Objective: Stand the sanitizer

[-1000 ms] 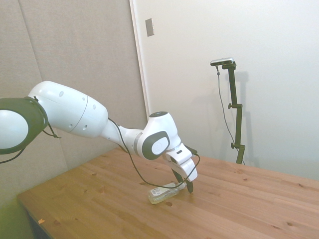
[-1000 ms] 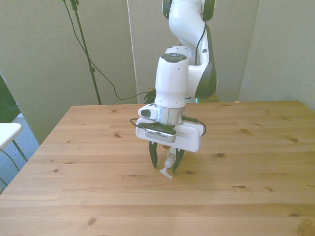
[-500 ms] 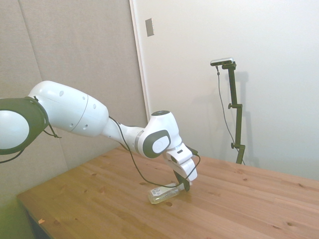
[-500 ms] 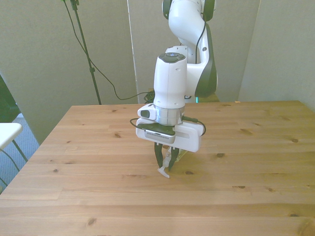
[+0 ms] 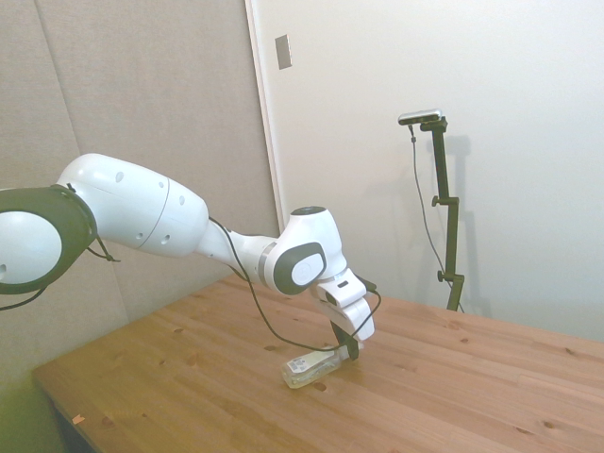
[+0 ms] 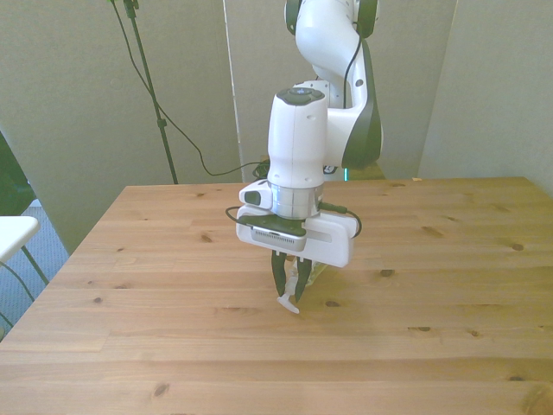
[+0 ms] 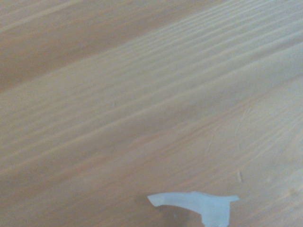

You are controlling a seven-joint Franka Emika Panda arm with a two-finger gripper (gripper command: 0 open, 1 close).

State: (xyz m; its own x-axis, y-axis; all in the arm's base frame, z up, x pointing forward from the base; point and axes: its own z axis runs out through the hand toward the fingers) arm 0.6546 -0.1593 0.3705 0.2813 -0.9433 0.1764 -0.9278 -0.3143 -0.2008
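In your side view, the big white shoulder link of the arm (image 5: 132,212) sits at about nine o'clock, and the arm slopes down from there towards the middle of the wooden plank table (image 5: 453,396). At its end the two-finger gripper (image 5: 350,351) tips downward, its dark fingers (image 5: 342,338) clenched on the neck end of the sanitizer (image 5: 311,368), a small slim clear plastic bottle of pale yellowish liquid with a white label. You can see the bottle lying on its side on the planks near the table's centre, not upright. Its base points toward eight o'clock and its neck rises slightly toward two o'clock, into the fingers. A thin black cable (image 5: 260,316) loops down from the forearm to the gripper body.

In your front view, the table's bare boards (image 6: 155,285) fill the front view's lower half. At the centre the white wrist (image 6: 295,164) comes straight down, with the flat white gripper body below it. The gripper (image 6: 292,284) hangs at six o'clock from that body. Its fingers (image 6: 279,275) are drawn close together, pinching the sanitizer (image 6: 294,278) at its neck. The narrow white nozzle cap (image 6: 288,303) juts out below the fingertips and sits on or just above the wood; you cannot tell which from here. The rest of the bottle is hidden behind the gripper.

In your wrist view, blurred wood grain (image 7: 118,109) fills nearly everything, and the white nozzle cap (image 7: 194,204) shows as a pale hooked shape against the boards.
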